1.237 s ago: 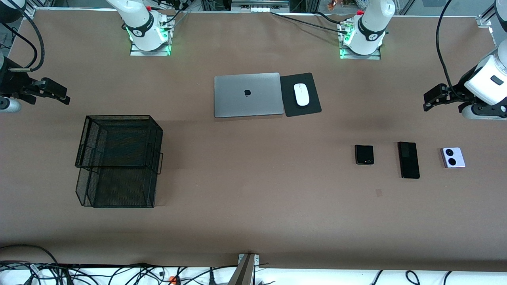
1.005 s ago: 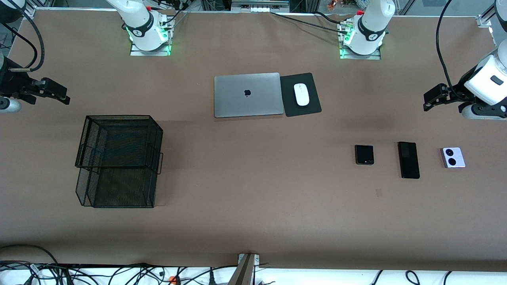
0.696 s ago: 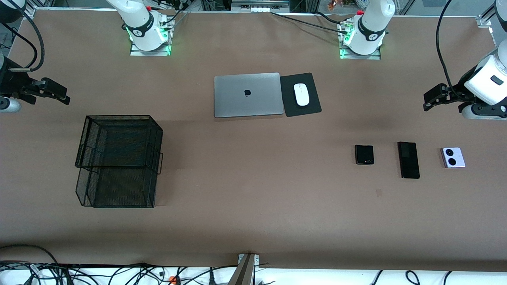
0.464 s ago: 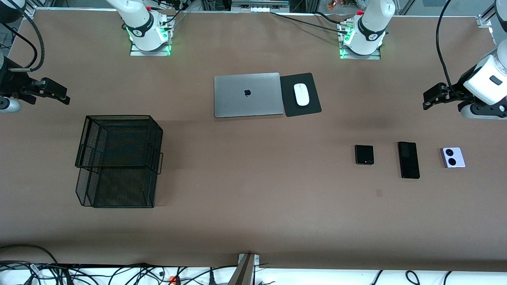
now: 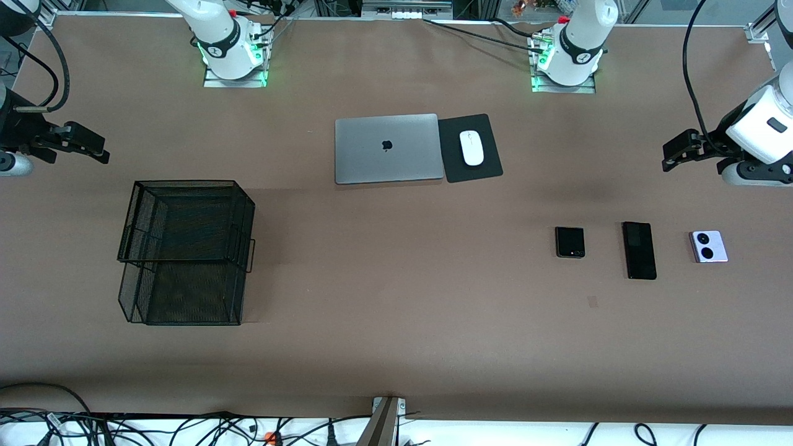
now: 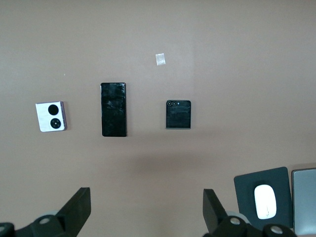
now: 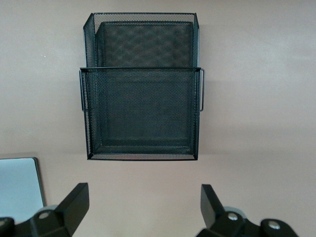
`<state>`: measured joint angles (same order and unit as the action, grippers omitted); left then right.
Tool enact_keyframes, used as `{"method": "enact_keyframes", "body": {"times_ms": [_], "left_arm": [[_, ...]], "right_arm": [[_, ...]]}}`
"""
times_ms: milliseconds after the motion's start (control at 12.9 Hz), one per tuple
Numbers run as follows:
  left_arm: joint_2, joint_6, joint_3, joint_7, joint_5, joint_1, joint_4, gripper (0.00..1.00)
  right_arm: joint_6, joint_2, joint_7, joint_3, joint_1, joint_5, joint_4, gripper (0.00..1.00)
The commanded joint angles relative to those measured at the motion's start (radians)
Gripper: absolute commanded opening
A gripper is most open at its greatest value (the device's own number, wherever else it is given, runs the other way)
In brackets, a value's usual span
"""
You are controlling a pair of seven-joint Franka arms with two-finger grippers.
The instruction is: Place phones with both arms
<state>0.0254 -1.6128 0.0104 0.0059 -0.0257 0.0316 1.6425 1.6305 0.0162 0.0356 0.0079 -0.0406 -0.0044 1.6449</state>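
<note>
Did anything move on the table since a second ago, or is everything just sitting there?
Nothing really changed. The left claw only wobbled a tiny bit and is back where it was, open and empty, over the left arm's end of the table. The right claw waits open at the other end. The three phones, the mesh basket and the laptop stayed put.

square black phone (image 5: pixel 570 241), slim black phone (image 5: pixel 639 250), lavender phone (image 5: pixel 709 246), flat in a row

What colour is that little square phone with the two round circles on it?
Lavender-white, with black circles; the small square phone shows best in the left wrist view.
</note>
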Motion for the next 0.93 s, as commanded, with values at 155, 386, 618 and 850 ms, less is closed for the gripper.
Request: {"method": "enact_keyframes", "body": {"times_ms": [155,386,618,850], "left_arm": [[0.071,0.045,0.0,0.012,0.024,-0.002,-0.07,1.0],[0.129,0.048,0.002,0.064,0.023,-0.012,-0.052,1.0],[0.217,0.024,0.0,0.068,0.024,-0.013,-0.047,1.0],[0.296,-0.152,0.0,0.059,0.024,-0.002,-0.01,1.0]], "right_arm": [[0.0,-0.019,0.001,0.003,-0.004,-0.006,0.007,1.0],[0.0,-0.019,0.003,0.003,-0.004,-0.006,0.007,1.0],[0.0,-0.019,0.003,0.003,-0.004,-0.006,0.007,1.0],[-0.001,-0.019,0.003,0.003,-0.004,-0.006,0.007,1.0]]}}
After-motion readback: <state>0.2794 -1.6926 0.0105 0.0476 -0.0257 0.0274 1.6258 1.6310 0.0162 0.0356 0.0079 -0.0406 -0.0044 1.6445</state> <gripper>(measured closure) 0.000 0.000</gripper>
